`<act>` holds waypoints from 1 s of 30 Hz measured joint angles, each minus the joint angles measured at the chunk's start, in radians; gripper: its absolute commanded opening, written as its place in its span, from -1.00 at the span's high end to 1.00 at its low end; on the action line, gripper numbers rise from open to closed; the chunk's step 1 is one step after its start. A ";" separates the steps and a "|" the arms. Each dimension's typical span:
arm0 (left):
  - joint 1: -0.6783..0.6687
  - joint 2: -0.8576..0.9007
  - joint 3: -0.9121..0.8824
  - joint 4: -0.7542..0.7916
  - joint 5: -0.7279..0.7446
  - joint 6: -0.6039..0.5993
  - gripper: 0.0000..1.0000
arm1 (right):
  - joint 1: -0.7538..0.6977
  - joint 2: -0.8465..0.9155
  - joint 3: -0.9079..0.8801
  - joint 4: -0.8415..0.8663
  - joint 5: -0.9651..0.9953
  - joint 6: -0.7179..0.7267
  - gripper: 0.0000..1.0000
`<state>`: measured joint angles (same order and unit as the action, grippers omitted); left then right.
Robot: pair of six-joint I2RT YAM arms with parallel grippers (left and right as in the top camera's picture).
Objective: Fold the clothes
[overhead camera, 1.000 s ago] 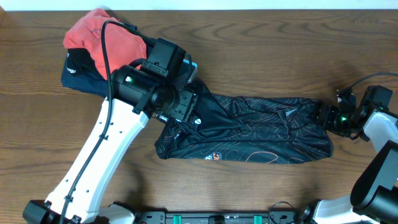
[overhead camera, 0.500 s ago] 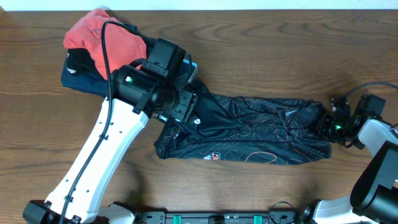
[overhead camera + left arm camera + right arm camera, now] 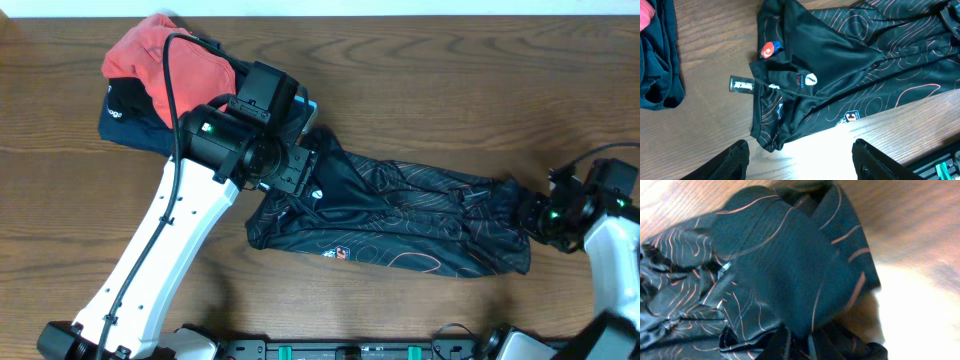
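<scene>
The black jersey [image 3: 400, 215] with thin orange contour lines lies stretched across the table, slanting down toward the right. My left gripper [image 3: 802, 165] is open and empty, hovering high above the jersey's left end [image 3: 840, 60], where small red and white logos show. In the overhead view the left arm [image 3: 250, 140] covers that end. My right gripper [image 3: 535, 215] is shut on the jersey's right end. In the right wrist view the pinched fingers [image 3: 790, 345] hold a bunched fold of the cloth [image 3: 775, 260].
A pile of other clothes sits at the back left: a red garment [image 3: 160, 60] on a navy one [image 3: 125, 115], also at the left edge of the left wrist view [image 3: 660, 55]. A small black tag [image 3: 742, 85] lies beside the jersey.
My right gripper has moved toward the table's front edge, dragging the jersey's right end with it, so the jersey now lies slanted. The left arm has not moved.
</scene>
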<state>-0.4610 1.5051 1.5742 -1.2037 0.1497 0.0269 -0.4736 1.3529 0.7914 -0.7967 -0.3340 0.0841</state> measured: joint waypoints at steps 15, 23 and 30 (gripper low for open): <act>0.000 0.000 0.000 0.000 0.000 0.000 -0.36 | 0.000 -0.054 0.000 -0.072 0.103 0.091 0.97; 0.000 0.000 0.000 0.004 0.000 0.000 -0.36 | 0.034 -0.035 0.000 -0.234 0.055 0.095 0.97; 0.000 0.000 0.000 0.027 0.000 0.000 -0.36 | 0.117 -0.035 0.000 -0.363 0.016 0.148 0.97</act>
<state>-0.4610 1.5051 1.5742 -1.1767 0.1497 0.0269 -0.3569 1.3174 0.7918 -1.1599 -0.3180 0.2317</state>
